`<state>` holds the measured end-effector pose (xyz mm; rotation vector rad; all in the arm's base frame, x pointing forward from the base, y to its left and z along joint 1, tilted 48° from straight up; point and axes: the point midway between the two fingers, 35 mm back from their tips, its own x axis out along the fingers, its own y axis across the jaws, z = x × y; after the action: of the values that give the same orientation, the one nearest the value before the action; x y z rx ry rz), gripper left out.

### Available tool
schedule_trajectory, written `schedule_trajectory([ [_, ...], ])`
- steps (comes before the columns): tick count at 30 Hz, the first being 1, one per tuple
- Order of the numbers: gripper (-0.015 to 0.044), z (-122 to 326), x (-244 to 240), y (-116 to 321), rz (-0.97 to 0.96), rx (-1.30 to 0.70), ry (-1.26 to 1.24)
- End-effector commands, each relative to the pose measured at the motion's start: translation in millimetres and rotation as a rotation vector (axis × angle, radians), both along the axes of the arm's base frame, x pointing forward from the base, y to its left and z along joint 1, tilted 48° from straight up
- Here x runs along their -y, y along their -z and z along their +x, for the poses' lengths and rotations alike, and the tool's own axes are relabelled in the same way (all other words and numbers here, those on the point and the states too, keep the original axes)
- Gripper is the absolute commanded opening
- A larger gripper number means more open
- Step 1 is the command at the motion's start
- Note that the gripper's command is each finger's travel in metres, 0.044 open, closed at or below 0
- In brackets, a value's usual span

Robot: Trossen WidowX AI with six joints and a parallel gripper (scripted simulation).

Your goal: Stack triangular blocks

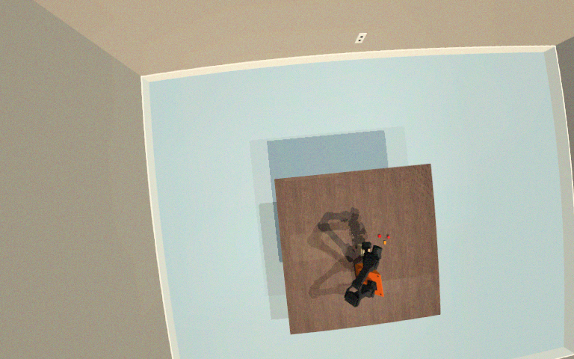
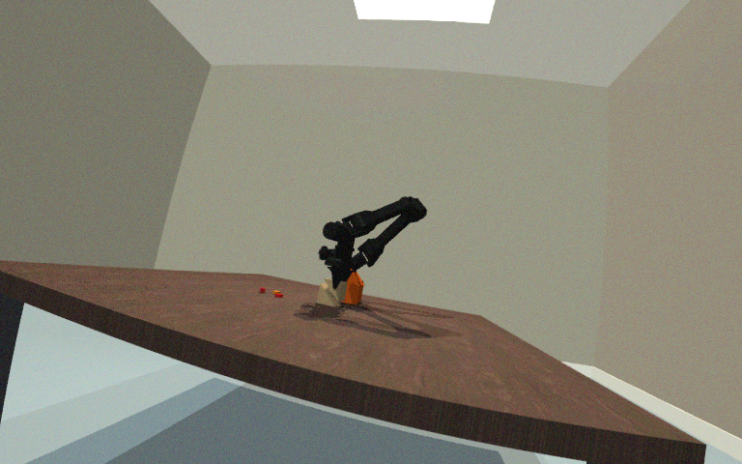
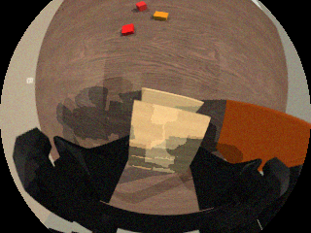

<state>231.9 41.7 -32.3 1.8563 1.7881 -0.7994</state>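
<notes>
My gripper [image 3: 161,142] [image 2: 335,283] is shut on a pale tan triangular block [image 3: 167,127] [image 2: 343,291], low over the table. The other tan triangular block [image 3: 172,98] [image 2: 328,297] stands on the table; in the wrist view only a strip shows beyond the held block. In the exterior view the two blocks overlap in view, close together. Whether their sloped faces touch, and whether their ends are even, I cannot tell. In the top view the arm hides most of both blocks.
An orange block-like object [image 1: 375,283] [image 2: 353,290] [image 3: 262,131] stands close beside the blocks, by the arm's base. Two small red pieces and a small orange-yellow piece [image 1: 384,242] [image 2: 276,292] [image 3: 160,16] lie on the wooden table [image 1: 304,313] [image 2: 438,371] away from the blocks.
</notes>
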Motion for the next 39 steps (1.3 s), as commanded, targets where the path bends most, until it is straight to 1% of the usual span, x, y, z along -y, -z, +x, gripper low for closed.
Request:
schedule_trajectory([
  [1, 0.0000, 0.0, -1.7, 2.3, 0.004, -0.001, 0.003],
  [25, 0.0000, -0.9, -8.3, 16.6, 0.006, -0.001, 0.004],
  [39, 0.0000, -1.0, -8.7, 17.3, 0.006, -0.001, 0.004],
])
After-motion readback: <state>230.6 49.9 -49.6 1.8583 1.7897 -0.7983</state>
